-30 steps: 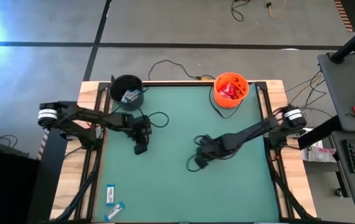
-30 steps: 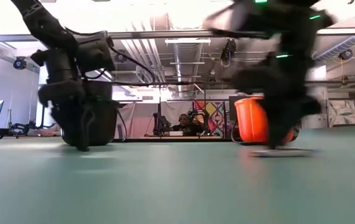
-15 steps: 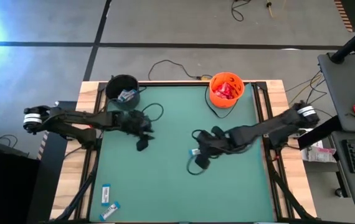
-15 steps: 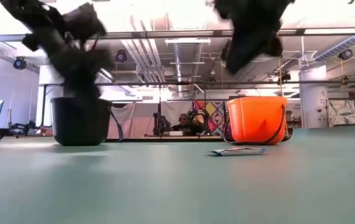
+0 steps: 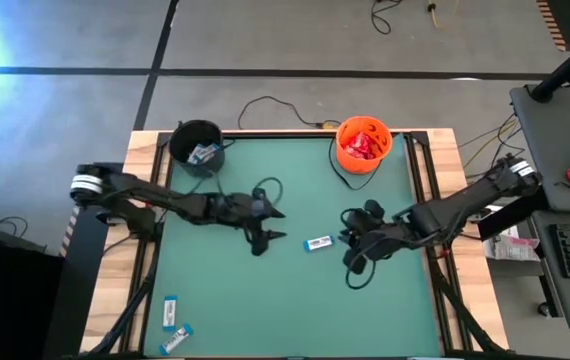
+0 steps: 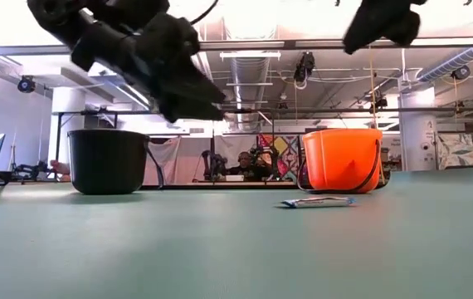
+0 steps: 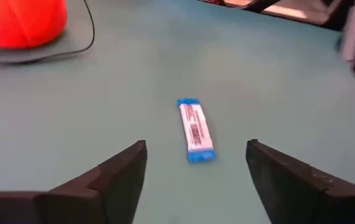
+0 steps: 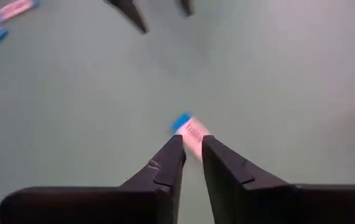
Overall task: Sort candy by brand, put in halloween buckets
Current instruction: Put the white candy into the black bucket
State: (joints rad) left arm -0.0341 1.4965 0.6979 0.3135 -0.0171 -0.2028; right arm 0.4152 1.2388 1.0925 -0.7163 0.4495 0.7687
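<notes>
That white-and-blue bar [image 5: 318,243] lies flat mid-table, looks light and crinkly, probably slippery, so I'd pinch it across the narrow middle. Left gripper [image 7: 196,163] hovers near it, wide open, empty. Right gripper [image 8: 191,155] sits just beside, nearly closed, holding nothing

Two dark, slender jointed arms, each with a white band at its shoulder joint. The left gripper [image 5: 273,226] carries black wedge-shaped fingers [image 7: 116,176], matte and flat-faced. Behind the right gripper [image 5: 348,244], thin black cable loops along the arm.
</notes>
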